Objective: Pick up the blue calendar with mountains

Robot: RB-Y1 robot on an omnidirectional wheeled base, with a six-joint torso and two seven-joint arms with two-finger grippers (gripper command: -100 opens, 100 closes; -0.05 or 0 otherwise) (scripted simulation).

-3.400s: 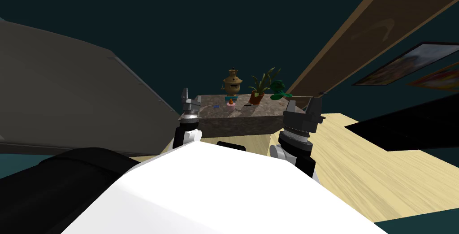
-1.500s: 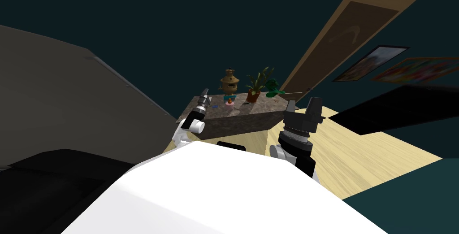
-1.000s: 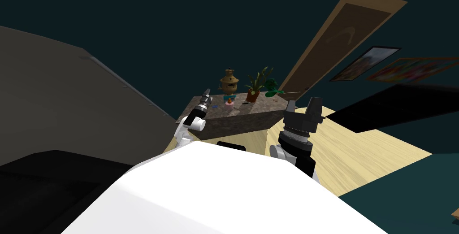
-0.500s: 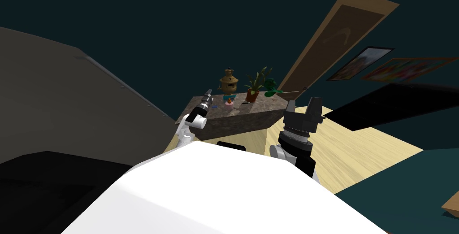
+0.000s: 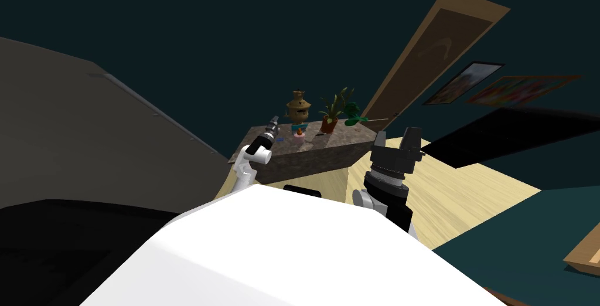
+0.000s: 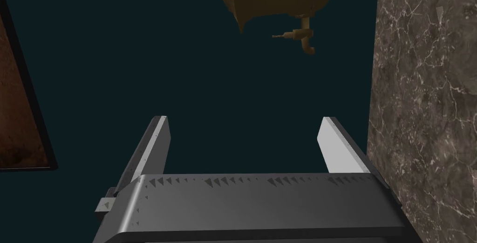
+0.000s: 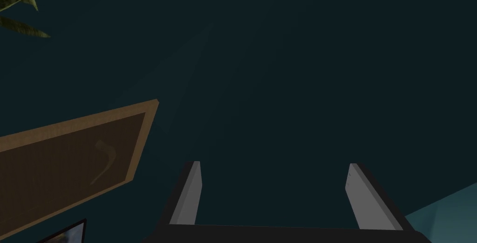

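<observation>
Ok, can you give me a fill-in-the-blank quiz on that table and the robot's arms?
1. The left pincer holds its fingers ___.
2. The urn on the marbled table is ___ in colour.
3. In the head view, the potted plant stands on the urn's ___ side.
Missing words: open; brown; right.

no text, label, brand, number or sign can be read anywhere; whatever is printed on the small things on the marble-topped table (image 5: 328, 144) cannot be made out.
</observation>
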